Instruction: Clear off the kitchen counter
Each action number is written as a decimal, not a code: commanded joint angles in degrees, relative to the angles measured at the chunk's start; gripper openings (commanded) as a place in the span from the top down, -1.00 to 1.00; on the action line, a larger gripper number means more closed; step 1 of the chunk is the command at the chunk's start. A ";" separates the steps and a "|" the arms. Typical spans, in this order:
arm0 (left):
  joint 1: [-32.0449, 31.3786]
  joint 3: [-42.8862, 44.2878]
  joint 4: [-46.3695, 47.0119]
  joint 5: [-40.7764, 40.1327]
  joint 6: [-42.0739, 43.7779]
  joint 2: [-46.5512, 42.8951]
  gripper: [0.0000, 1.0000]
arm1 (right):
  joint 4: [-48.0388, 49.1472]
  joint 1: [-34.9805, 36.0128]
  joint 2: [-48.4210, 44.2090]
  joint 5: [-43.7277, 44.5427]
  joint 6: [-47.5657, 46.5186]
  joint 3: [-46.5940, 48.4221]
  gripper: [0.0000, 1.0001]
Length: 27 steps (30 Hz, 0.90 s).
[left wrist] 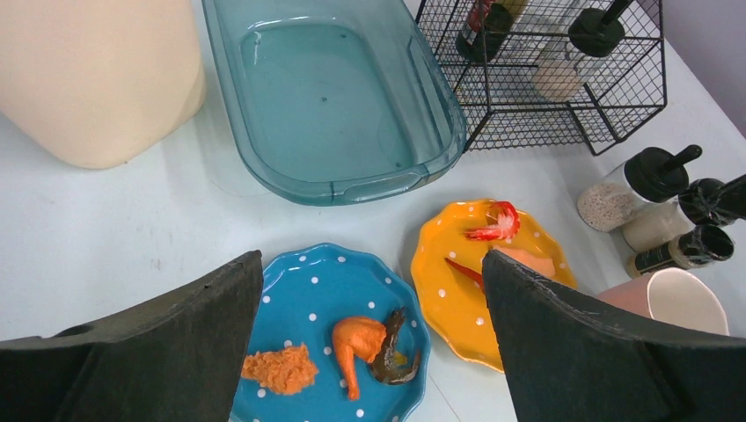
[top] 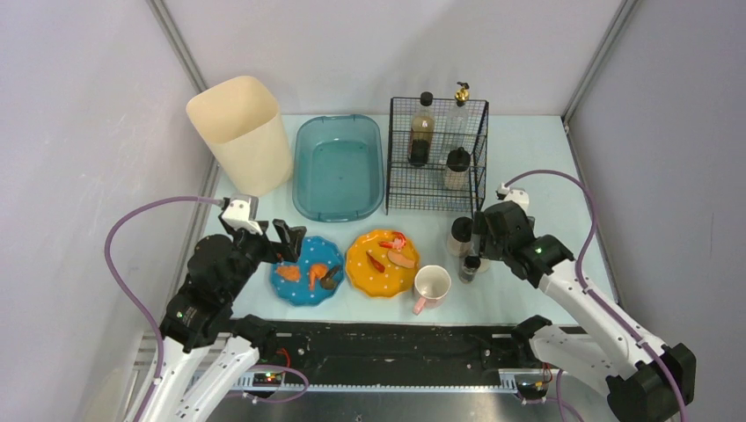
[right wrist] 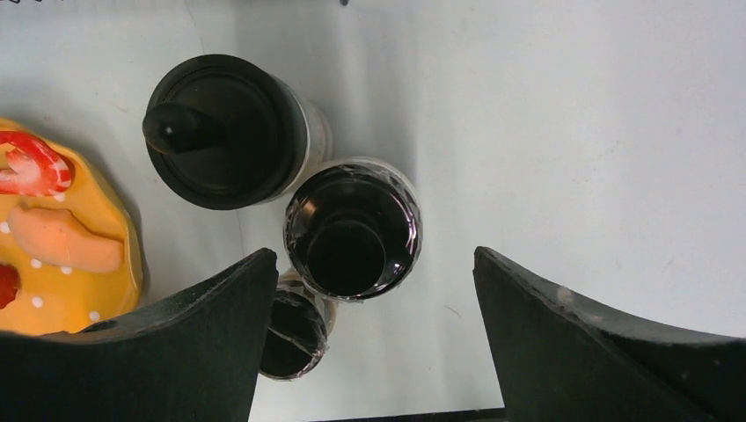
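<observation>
Left pincer [left wrist: 371, 264], jaws spread wide and holding nothing, hovers over the blue dotted plate [left wrist: 308, 281]. The right pincer [right wrist: 374, 255], likewise open and empty, hangs above a black-lidded jar [right wrist: 352, 230], which shows between its fingers.

The pale-blue table [top: 545, 176] spans the scene between grey walls, ahead of the arm bases, and carries everything below:

- A cream waste bin [top: 242, 132] stands at the far left.
- A teal translucent basin [top: 339, 215] sits just beside the bin.
- A black wire rack [top: 437, 189] to the right of the basin holds bottles.
- Near the front, the blue plate bears orange and dark scraps.
- The orange dotted plate [top: 369, 281] beside it bears a shrimp [left wrist: 494, 224] and a pale sausage-like piece.
- A pink mug [top: 432, 286] stands to the right of the orange plate.
- A black-capped shaker [right wrist: 224, 132] and a small jar [right wrist: 295, 334] flank the jar.
</observation>
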 commanded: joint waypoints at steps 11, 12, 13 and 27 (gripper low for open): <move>0.41 0.02 0.63 0.00 0.29 -0.24 -0.97 | 6.41 0.09 5.60 -0.24 4.61 -1.96 -0.70; 0.38 0.02 0.65 0.00 0.27 -0.24 -0.97 | 6.59 0.05 5.65 -0.31 4.50 -2.08 -0.69; 0.42 0.02 0.70 0.05 0.24 -0.28 -0.97 | 6.70 0.08 5.66 -0.33 4.44 -2.32 -0.67; 0.38 -0.12 0.56 0.09 0.21 -0.25 -0.97 | 7.38 0.25 5.50 -0.02 3.89 -3.61 -0.08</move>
